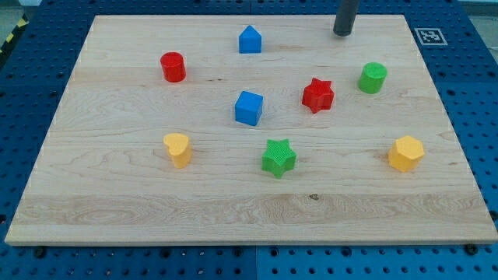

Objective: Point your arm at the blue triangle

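Note:
The blue triangle block [250, 39] stands near the view's top, a little left of the middle, with its point upward. My tip [343, 33] rests on the wooden board [117, 225] at the view's top right, well to the right of the blue triangle and apart from every block. A blue cube [249, 108] sits in the middle of the board, below the triangle.
A red cylinder [173, 67] is at the upper left. A red star [317, 95] and a green cylinder [373, 78] are at the right. A yellow heart [178, 149], a green star [278, 158] and a yellow hexagon [405, 153] lie lower down.

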